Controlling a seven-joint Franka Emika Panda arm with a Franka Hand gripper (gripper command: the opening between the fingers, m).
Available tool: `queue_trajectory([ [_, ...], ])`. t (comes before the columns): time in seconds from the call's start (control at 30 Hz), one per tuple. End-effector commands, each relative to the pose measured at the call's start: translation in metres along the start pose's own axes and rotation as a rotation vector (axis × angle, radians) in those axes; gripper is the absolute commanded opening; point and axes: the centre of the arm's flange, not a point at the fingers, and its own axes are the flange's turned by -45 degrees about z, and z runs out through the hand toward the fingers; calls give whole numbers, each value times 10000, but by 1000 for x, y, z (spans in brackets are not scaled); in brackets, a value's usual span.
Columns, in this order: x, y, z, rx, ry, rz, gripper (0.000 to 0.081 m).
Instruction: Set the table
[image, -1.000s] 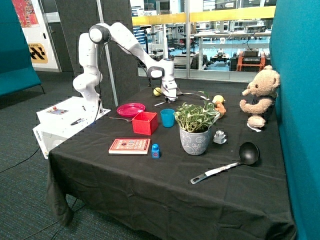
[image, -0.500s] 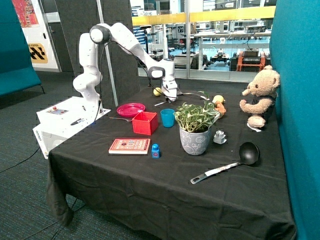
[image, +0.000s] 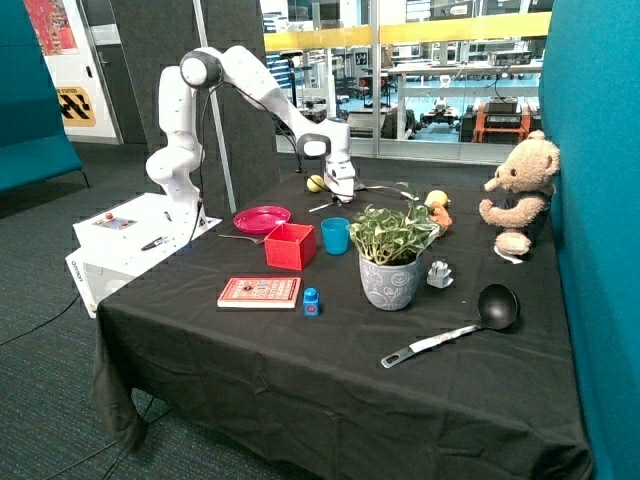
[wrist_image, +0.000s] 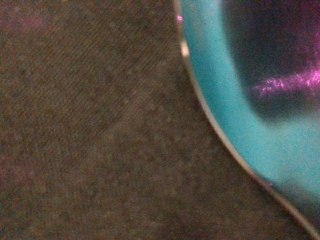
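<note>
The table (image: 300, 390) is draped in black cloth. On it stand a pink plate (image: 262, 218), a blue cup (image: 335, 236) and a red box (image: 290, 246), close together. A fork (image: 238, 238) lies by the plate, and a thin utensil (image: 324, 207) lies behind the cup. My gripper (image: 342, 195) is down at the table top, well behind the blue cup, pointing down. In the wrist view a shiny curved thing (wrist_image: 225, 100) fills one side, very close, over black cloth (wrist_image: 90, 130).
A potted plant (image: 390, 262) stands beside the cup. A red book (image: 259, 292), a small blue block (image: 311, 302) and a black ladle (image: 460, 328) lie nearer the front. A teddy bear (image: 520, 195), a yellow ball (image: 315, 183) and a small grey object (image: 440, 273) sit further back.
</note>
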Motion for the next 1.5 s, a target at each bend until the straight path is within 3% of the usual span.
queue_trajectory([
  [0.0, 0, 2, -1, 10, -6, 2, 67],
  [0.4, 1, -1, 1, 10, -6, -103, 2],
  [1.2, -6, -2, 1, 10, -6, -139, 0],
  [1.47, -5, 4, -7, 10, -6, -94, 0],
])
